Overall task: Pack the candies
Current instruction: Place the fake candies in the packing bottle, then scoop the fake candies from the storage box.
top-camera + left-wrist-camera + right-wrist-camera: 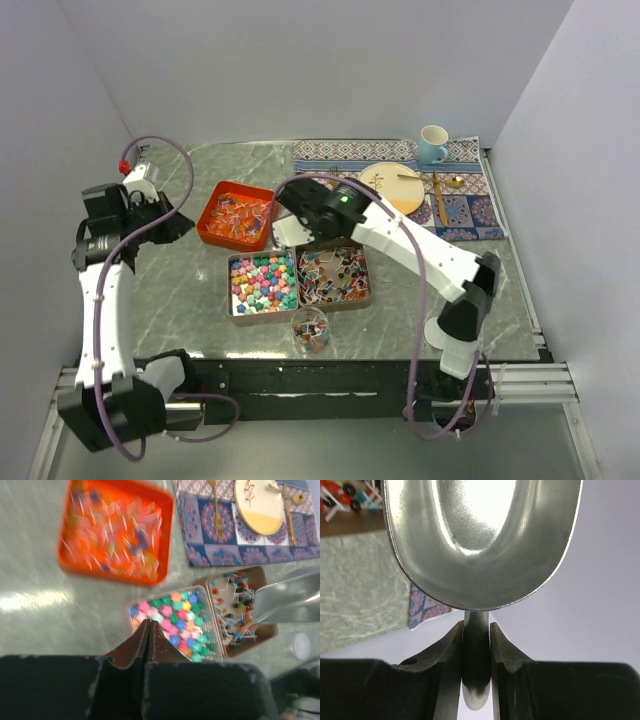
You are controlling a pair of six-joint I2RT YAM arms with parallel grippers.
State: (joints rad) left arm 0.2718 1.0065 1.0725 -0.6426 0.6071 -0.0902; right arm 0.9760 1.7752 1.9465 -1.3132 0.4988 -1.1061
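Grey marbled table (pixel 180 290), white walls. My left claw (pixel 149 630) is clenched on nothing, raised over the table. My right claw (pixel 476 645) grips a scoop (pixel 480 540) by its handle, bowl straight ahead, over the right tin (pixel 370 282). Chunky candies (pixel 263 281) fill the left tin (pixel 231 290). Slim ones lie every way in the right tin, the orange tray (pixel 212 200) and a glass (pixel 298 330).

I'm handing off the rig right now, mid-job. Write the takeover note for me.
Left gripper: shut, empty, off to the left of the orange tray.
Right gripper: shut on the metal scoop, bowl empty, over the wrapped candies in the right compartment of the tin.
Done: the glass cup by the near edge holds a few candies.
Left: chunky candies and most wrapped ones sit in tin and tray; keep scooping, probably.
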